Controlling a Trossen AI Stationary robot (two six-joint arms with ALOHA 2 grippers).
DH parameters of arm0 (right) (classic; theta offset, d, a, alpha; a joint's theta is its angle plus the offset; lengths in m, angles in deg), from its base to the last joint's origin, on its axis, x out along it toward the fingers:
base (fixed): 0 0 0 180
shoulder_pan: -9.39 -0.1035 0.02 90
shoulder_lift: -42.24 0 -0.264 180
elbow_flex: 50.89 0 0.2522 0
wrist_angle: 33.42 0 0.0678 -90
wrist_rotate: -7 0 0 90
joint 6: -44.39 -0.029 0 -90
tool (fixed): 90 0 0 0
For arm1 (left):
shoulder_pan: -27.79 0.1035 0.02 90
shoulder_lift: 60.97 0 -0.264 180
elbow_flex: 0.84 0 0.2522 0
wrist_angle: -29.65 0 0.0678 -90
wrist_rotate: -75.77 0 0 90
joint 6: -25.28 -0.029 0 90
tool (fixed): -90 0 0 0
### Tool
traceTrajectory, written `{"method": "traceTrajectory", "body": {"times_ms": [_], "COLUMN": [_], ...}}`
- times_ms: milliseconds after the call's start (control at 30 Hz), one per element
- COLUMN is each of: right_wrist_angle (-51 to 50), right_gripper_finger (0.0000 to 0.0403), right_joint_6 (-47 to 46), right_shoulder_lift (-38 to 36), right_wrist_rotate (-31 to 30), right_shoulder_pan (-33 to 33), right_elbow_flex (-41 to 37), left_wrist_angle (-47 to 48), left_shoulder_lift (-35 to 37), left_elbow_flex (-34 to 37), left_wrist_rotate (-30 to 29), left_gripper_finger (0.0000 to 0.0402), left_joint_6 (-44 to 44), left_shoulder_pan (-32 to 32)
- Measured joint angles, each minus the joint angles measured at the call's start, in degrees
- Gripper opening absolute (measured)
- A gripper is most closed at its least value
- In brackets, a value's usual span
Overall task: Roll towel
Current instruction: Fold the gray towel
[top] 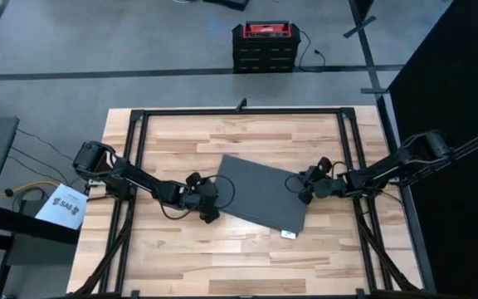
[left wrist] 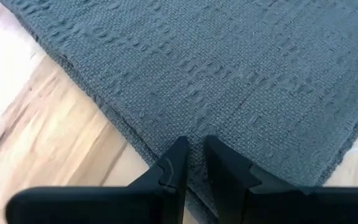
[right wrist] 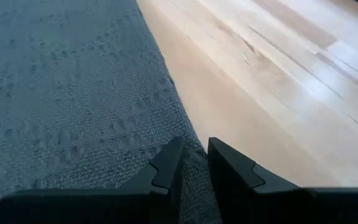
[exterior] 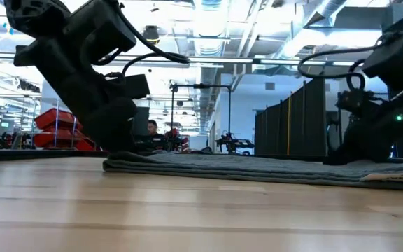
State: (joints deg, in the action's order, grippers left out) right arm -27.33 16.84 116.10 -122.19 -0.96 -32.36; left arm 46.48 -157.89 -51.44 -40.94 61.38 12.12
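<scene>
Towel [top: 260,193] flat on table [top: 173,257] mid; left gripper [top: 209,199] at left edge; right gripper [top: 304,189] at right edge

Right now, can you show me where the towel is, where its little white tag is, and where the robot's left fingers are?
towel [top: 260,193]: high view, middle of the flat grey cloth.
white tag [top: 288,234]: high view, at the towel's near edge.
left fingers [left wrist: 178,163]: left wrist view, on one dark finger at the towel's edge.

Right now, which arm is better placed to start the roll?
Probably neither alone. The left gripper pinches the towel at one side edge, the right gripper at the opposite edge, both down at the table.
</scene>
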Motion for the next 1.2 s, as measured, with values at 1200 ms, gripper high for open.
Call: {"method": "traceTrajectory", "body": {"times_ms": [1200], "right_wrist_angle": [24.7], "right_gripper_finger": [0.0066], "right_joint_6": [7.8], "right_shoulder_lift": [13.7], "right_wrist_rotate": [-6.6], "right_shoulder_pan": [-11.3], "right_elbow_flex": [-2.8], "left_wrist_angle": [6.0], "left_shoulder_lift": [8.6], "left_elbow_flex": [3.0], "left_wrist_rotate": [-6.0], "left_gripper_finger": [0.0046], "left_joint_6": [14.3], "left_shoulder_pan": [-10.3]}}
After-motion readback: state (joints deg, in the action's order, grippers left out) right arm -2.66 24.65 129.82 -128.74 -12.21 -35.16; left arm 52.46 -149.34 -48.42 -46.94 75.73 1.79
